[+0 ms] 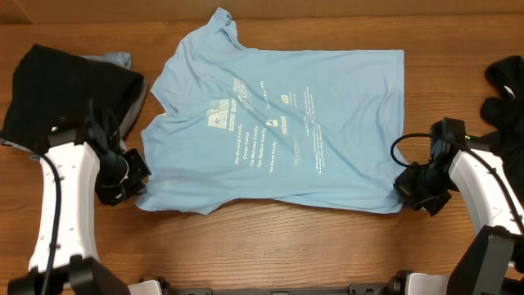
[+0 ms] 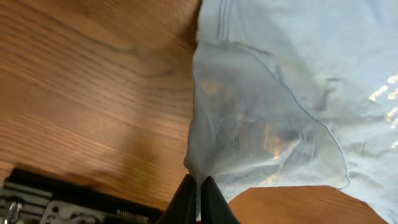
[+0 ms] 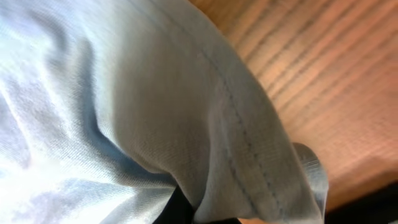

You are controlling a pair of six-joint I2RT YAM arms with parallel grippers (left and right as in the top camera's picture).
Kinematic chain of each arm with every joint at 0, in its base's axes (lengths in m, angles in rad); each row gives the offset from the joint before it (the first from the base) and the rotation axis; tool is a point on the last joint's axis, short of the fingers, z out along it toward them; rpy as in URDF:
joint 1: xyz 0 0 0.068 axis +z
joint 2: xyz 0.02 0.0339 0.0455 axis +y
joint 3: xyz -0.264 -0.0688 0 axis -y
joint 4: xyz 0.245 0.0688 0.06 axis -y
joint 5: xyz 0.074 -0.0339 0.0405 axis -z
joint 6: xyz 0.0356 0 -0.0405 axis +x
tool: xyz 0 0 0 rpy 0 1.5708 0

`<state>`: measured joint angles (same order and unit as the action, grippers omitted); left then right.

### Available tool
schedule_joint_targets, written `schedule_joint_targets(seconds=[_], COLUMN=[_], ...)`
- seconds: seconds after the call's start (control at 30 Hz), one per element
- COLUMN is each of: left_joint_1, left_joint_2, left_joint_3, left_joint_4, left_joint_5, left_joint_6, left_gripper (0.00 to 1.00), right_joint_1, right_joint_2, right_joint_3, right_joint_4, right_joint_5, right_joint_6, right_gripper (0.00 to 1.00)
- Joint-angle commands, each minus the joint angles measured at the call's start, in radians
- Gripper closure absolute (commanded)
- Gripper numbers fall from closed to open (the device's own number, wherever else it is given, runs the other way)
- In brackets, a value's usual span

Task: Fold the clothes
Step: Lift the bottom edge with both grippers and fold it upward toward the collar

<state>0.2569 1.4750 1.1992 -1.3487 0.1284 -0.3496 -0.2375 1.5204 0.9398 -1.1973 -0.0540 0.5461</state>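
Left arm [image 1: 61, 205]: white, rising from the near-left side, its dark wrist at the near-left corner of the T-shirt [image 1: 286, 123]
Left fingers [image 2: 185, 202]: pressed together on a pinch of the light blue cloth; in the left wrist view the thin fabric gathers to a peak right at the tips, with bare wood to the left
Right arm [image 1: 483, 184]: white, coming in from the near-right side, its wrist at the T-shirt's near-right corner
Right fingers [image 1: 405, 185]: the right wrist view is nearly all cloth, a stitched hem folding over a dark tip at the bottom edge, so they seem clamped on that hem, with little of them showing
Tabletop [image 1: 270, 246]: brown wood grain, a bare strip between the arms and the T-shirt's near edge
T-shirt position: spread mid-tabletop, lying sideways, collar toward the left, hem toward the right, one sleeve pointing at the far edge
Print: white lettering face up across the middle, running slantwise
Black garment [image 1: 70, 86]: bunched heap at the far left, just behind the left wrist, just beside the T-shirt's collar side
Grey garment [image 1: 119, 59]: a small piece showing past the far side of the black heap
Second dark garment [image 1: 506, 86]: at the right edge, partly out of frame, apart from the T-shirt
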Motion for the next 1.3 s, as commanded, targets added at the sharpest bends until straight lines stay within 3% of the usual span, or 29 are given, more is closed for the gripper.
schedule_joint_targets(seconds=[0.0,0.27,0.6,0.93,1.27], left_joint_1=[-0.002,-0.002,-0.002,-0.002,-0.027], left_joint_2=[-0.101,-0.254,-0.296,-0.28,-0.18], left_joint_3=[0.024,0.024,0.026,0.16,0.175], left_joint_4=[-0.03,-0.089,-0.182,-0.097,0.051], left_joint_5=[0.002,-0.008,-0.01,0.026,0.034], left_joint_6=[-0.025,-0.033,-0.032,-0.036,-0.04], left_gripper=[0.96,0.96,0.96,0.96,0.96], right_joint_1=[-0.051,-0.12,-0.12,-0.12,-0.12], right_joint_2=[-0.002,-0.098,-0.154,-0.153,-0.095], right_joint_3=[0.029,0.081,0.161,0.239,0.24], right_joint_4=[-0.021,-0.106,-0.224,-0.26,-0.201], right_joint_5=[0.039,0.043,0.129,0.158,0.158], right_joint_6=[-0.025,-0.046,-0.038,-0.038,-0.054], right_gripper=[0.96,0.96,0.96,0.96,0.96])
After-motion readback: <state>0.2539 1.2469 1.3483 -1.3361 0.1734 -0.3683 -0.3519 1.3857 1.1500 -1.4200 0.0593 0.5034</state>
